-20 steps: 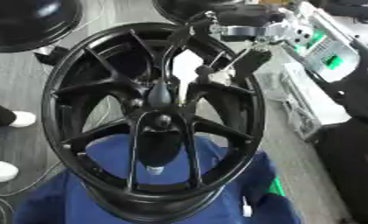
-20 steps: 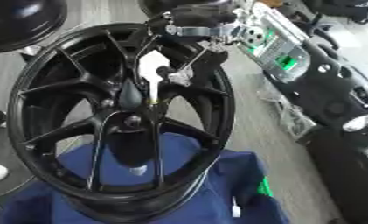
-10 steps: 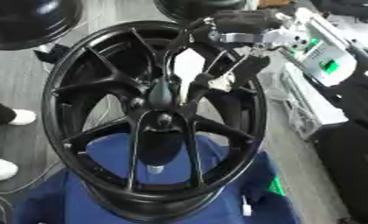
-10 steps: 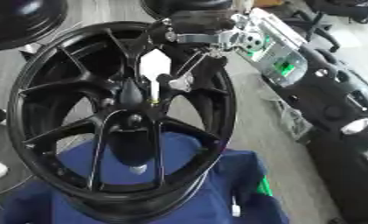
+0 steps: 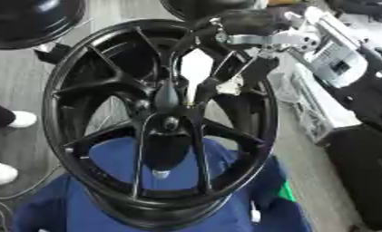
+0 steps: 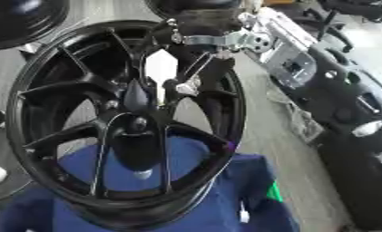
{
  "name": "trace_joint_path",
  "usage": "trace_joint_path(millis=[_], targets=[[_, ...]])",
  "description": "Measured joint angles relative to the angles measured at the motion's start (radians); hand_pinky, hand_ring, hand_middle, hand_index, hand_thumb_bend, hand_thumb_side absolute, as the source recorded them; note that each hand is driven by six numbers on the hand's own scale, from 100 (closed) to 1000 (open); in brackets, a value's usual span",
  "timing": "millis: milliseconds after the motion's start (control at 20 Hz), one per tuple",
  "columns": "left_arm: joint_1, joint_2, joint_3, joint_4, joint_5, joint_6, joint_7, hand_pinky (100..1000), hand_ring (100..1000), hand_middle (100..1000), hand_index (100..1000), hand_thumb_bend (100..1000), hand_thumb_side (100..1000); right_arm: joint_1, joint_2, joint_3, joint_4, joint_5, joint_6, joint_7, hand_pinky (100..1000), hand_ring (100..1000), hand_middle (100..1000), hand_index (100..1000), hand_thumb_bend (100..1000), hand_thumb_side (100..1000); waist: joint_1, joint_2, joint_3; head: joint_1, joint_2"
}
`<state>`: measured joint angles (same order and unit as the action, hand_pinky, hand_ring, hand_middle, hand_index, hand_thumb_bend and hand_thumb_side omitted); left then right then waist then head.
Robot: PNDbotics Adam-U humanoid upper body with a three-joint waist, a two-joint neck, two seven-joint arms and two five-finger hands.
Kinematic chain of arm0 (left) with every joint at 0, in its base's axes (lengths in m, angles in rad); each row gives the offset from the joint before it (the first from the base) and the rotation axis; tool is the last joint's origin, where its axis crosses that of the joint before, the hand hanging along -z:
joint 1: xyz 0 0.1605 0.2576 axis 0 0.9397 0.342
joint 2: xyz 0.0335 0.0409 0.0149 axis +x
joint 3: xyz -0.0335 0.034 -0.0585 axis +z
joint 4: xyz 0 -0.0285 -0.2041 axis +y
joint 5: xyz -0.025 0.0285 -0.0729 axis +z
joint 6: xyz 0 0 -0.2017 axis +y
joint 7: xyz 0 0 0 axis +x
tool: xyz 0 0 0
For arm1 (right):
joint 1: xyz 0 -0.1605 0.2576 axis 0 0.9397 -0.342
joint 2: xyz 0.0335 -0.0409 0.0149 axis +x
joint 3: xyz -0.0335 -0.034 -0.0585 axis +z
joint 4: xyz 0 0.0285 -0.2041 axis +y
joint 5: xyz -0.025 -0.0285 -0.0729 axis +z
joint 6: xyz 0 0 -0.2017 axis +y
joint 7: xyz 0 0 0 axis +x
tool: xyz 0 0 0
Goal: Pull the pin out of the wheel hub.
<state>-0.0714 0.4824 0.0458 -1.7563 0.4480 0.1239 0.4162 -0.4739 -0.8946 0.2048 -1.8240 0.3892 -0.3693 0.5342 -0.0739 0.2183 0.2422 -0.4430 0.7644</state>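
A large black wheel hub with thin spokes lies flat on a blue cloth. Its raised centre boss sits just above the middle of the view. My right arm, with a silver wrist joint, comes in from the upper right over the rim. My right hand reaches down between the spokes and ends just right of the centre boss. A tiny brass-coloured spot shows by the boss; I cannot make out the pin itself. My left hand is out of sight.
Another black wheel lies at the top left. Grey and black equipment and a dark case line the right side. A person's white shoes stand at the left edge.
My right hand has barely moved. The whole view has also shifted a little.
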Motion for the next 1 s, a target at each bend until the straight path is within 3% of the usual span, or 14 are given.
trace_joint_path(millis=[1000], targets=[[0.001, 0.000, -0.007, 0.000, -0.001, 0.008, -0.008, 692, 805, 744, 771, 100, 800, 0.001, -0.017, 0.001, 0.045, 0.031, -0.009, -0.024, 930, 841, 801, 917, 187, 439, -0.004, 0.010, 0.011, -0.033, -0.001]])
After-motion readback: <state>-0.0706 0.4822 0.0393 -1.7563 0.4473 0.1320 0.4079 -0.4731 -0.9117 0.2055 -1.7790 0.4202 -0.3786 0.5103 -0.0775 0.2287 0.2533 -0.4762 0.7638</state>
